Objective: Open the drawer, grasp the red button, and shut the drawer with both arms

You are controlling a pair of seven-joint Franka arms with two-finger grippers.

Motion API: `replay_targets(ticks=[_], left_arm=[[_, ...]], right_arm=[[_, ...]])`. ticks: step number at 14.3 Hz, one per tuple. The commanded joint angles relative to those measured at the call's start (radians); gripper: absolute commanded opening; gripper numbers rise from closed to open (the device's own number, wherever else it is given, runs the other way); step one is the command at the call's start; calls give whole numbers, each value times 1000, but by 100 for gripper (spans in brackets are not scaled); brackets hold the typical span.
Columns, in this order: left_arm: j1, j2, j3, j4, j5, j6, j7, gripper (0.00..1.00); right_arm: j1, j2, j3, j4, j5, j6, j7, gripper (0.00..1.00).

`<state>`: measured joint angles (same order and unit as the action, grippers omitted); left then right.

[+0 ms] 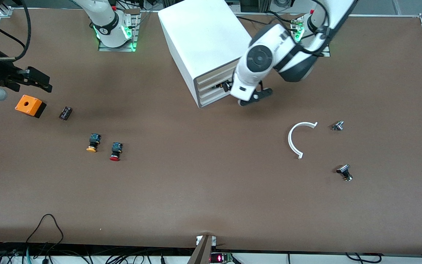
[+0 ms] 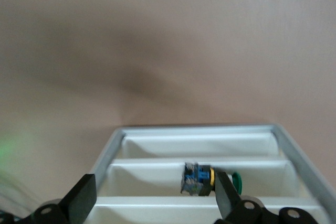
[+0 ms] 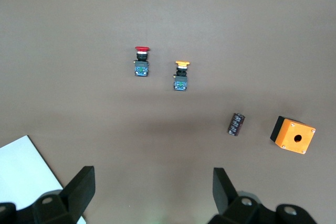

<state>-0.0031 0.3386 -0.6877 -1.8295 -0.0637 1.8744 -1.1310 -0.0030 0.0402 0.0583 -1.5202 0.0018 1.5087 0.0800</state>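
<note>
drawer [image 1: 216,86] sits partly open at the cabinet [image 1: 203,44] front. left gripper [image 1: 249,99] is before it, spread, empty. right gripper [image 1: 37,80] waits — spread, empty — above the orange box [image 1: 29,105]. button [image 1: 115,151] lies on the table [image 1: 211,198], ungrabbed; closing remains.

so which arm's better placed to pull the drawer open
Left. Its open hand is right at the cabinet's drawer fronts; the right hand waits over the orange box.
</note>
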Motion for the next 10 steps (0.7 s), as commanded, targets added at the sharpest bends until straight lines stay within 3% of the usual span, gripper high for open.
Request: replay_targets(ticks=[1, 3, 5, 8, 9, 10], left_arm=[[139, -33, -4, 77, -4, -116, 184, 100], [213, -30, -4, 192, 100, -234, 340, 100], [248, -33, -4, 239, 215, -313, 507, 100], [334, -41, -3, 308, 249, -333, 760, 100], [356, -73, 26, 312, 248, -333, 890, 100], [341, -134, 98, 296, 242, -322, 1015, 100]], right_arm=[[-31, -58, 32, -46, -16, -7, 18, 100], [-29, -85, 32, -73, -17, 10, 21, 100], [-28, -106, 37, -106, -17, 34, 62, 100], [-28, -143, 49, -175, -17, 91, 69, 100], [-28, -137, 52, -166, -17, 88, 67, 100], [-25, -135, 52, -163, -16, 90, 67, 99]])
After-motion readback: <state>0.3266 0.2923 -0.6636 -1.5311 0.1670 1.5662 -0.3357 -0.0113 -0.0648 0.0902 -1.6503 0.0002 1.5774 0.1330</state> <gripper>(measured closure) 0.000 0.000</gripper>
